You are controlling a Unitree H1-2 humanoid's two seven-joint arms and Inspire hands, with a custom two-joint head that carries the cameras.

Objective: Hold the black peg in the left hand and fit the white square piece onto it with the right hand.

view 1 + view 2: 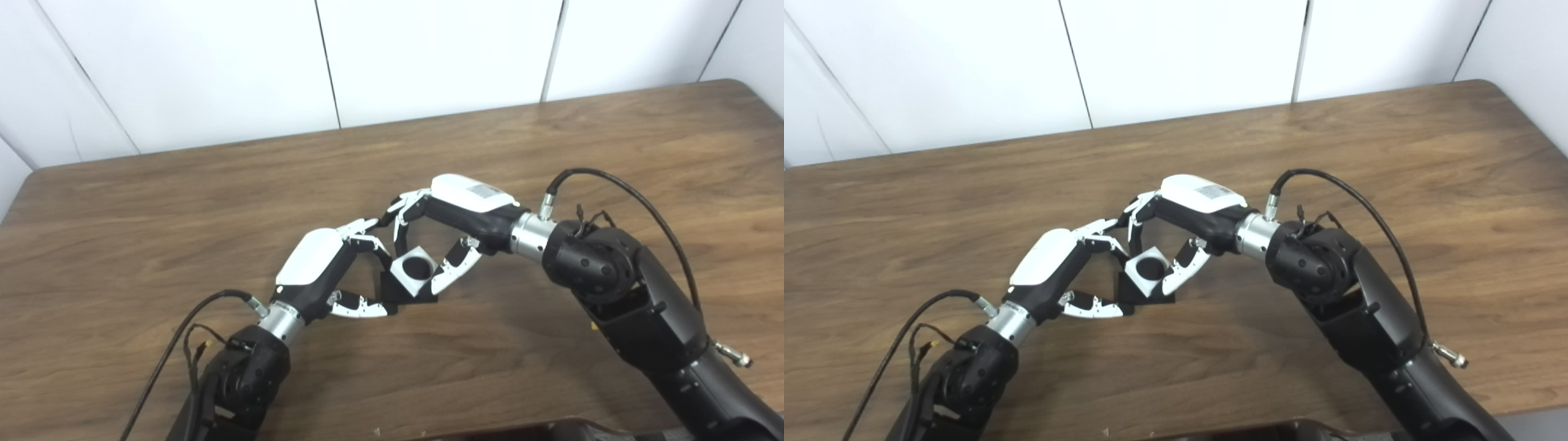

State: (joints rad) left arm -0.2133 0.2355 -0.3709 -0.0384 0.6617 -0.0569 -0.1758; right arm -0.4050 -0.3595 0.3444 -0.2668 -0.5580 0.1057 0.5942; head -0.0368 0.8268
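The white square piece (415,271) with a round dark hole sits on the black peg's base (401,294) at the middle of the table (184,202). My left hand (318,263) is shut on the black peg, fingers behind it and thumb along its front edge. My right hand (465,205) is shut on the white square piece, its thumb on the right side and its fingers curled over the far side. The peg's shaft is hidden inside the hole. The right eye view shows the same white piece (1149,271).
The brown wooden table ends at a white panelled wall (429,55) at the back. Cables (612,184) loop off both wrists. The table's right corner is rounded (747,92).
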